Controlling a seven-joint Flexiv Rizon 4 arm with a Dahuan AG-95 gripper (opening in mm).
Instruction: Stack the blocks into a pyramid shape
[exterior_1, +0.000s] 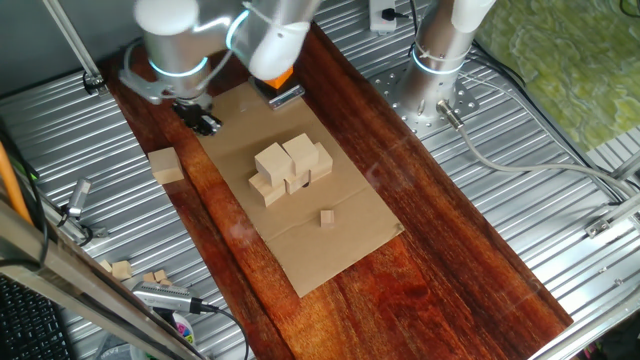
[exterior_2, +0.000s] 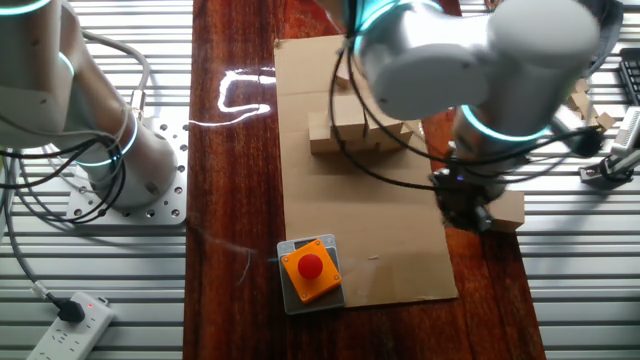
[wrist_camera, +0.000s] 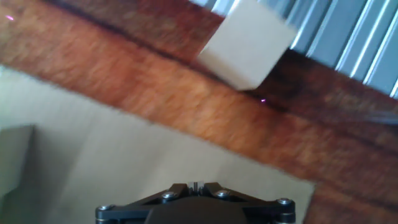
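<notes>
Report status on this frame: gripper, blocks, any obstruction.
Gripper holds nothing, jaw state unclear, near the loose block at the board's edge. Partial stack on the cardboard. Nothing between gripper and loose block.

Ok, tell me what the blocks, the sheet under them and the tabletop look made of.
Blocks: pale unfinished wood, matte, no paint or gloss. Sheet: apparently cardboard, flat tan, with a fold line. Tabletop: dark reddish wood, probably varnished, since grain streaks show and a lamp glares off it in the other fixed view.

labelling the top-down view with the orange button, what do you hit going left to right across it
power strip → silver arm base → orange button box → lone block at the wooden board's right edge
</notes>
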